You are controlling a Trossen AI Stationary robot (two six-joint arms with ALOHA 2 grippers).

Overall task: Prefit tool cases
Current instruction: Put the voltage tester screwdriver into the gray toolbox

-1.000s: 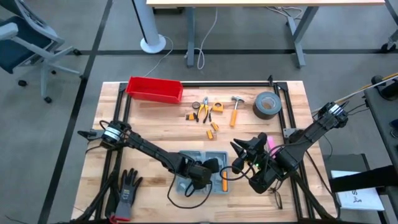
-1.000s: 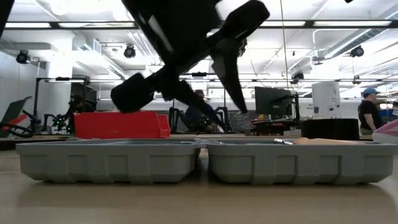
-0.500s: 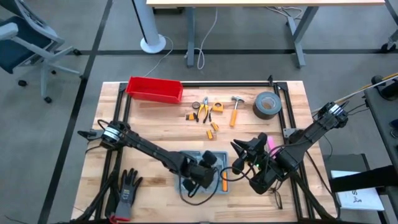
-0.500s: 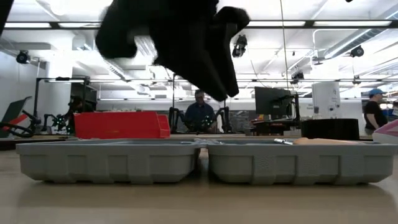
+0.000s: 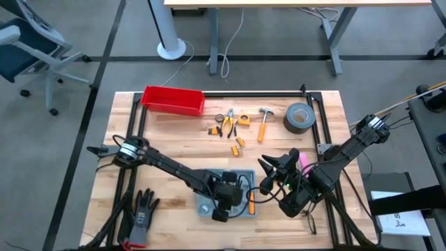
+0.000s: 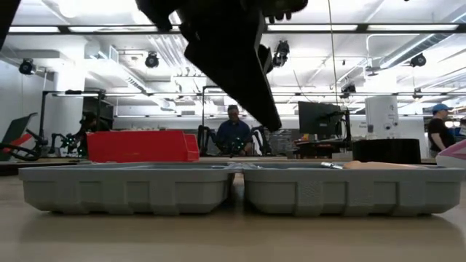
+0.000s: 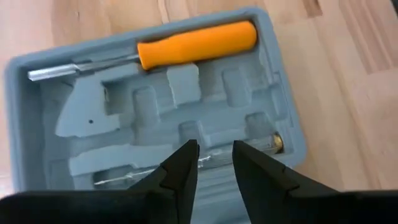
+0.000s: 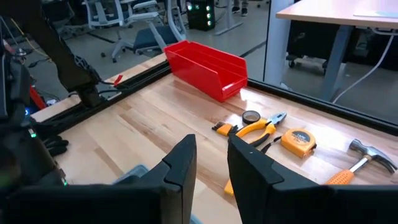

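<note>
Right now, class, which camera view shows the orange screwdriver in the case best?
The left wrist view: the screwdriver lies in full sight in the case. The high view shows a small orange strip beside the left arm; the low view shows almost nothing of it.

Grey floor (image 5: 83, 42), office chair (image 5: 24, 42).

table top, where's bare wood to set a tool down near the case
Bare wood lies between the red bin and the open tool case, left of the loose pliers. Another patch sits between the glove and the case. It is crowded over the case, where the left gripper hangs, and beside the right gripper.
</note>
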